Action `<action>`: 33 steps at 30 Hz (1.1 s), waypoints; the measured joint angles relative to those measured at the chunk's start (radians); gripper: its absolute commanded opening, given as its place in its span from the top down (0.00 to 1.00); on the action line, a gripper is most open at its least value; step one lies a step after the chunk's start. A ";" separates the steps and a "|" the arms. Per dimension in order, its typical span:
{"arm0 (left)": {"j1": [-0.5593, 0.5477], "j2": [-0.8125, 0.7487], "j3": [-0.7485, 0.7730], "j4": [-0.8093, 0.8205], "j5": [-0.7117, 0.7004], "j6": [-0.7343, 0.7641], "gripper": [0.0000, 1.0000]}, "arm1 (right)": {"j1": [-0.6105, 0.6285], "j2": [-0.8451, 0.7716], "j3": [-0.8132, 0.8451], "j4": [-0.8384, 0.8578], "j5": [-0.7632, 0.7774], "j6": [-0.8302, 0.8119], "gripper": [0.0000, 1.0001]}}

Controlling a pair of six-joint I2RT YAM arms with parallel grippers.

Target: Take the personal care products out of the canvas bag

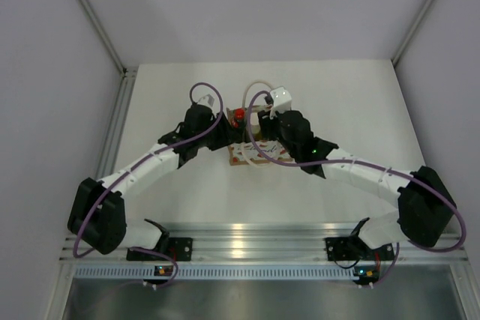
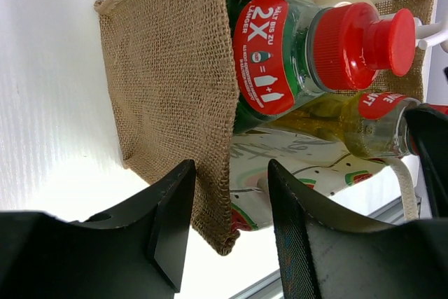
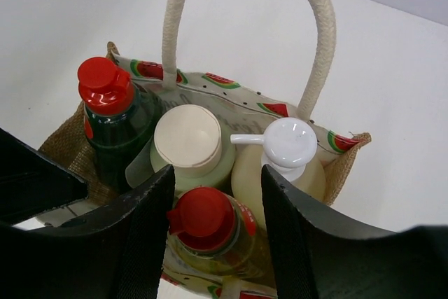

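The tan canvas bag (image 3: 344, 155) stands upright with its back cream handle (image 3: 316, 40) up and the front one hanging down, and all the bottles are inside it. My right gripper (image 3: 217, 208) is open above the bag. Its fingers flank the red cap of the yellow-green bottle (image 3: 204, 218). Behind that bottle stand the pale green bottle with the white cap (image 3: 187, 138), the peach pump bottle (image 3: 288, 143) and the dark green bottle (image 3: 105, 85). My left gripper (image 2: 229, 208) is open, its jaws astride the bag's burlap side wall (image 2: 168, 82). The dark green bottle (image 2: 280, 54) shows beyond. In the top view both grippers meet at the bag (image 1: 249, 157).
The bag stands mid-table on a white tabletop (image 1: 180, 185). White walls enclose the table at the back and sides. A metal rail (image 1: 255, 237) with the arm bases runs along the near edge.
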 measured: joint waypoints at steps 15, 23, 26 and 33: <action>0.000 0.000 0.005 -0.002 0.010 0.009 0.49 | 0.000 0.024 -0.031 0.040 0.014 0.014 0.68; 0.000 0.000 0.005 -0.002 0.013 0.011 0.49 | 0.000 0.025 -0.066 0.119 0.030 0.008 1.00; 0.000 0.000 0.006 -0.002 0.014 0.012 0.48 | 0.000 0.024 -0.070 0.129 0.031 0.008 1.00; 0.000 0.000 0.007 -0.002 0.019 0.023 0.47 | 0.000 0.024 -0.070 0.131 0.032 0.002 1.00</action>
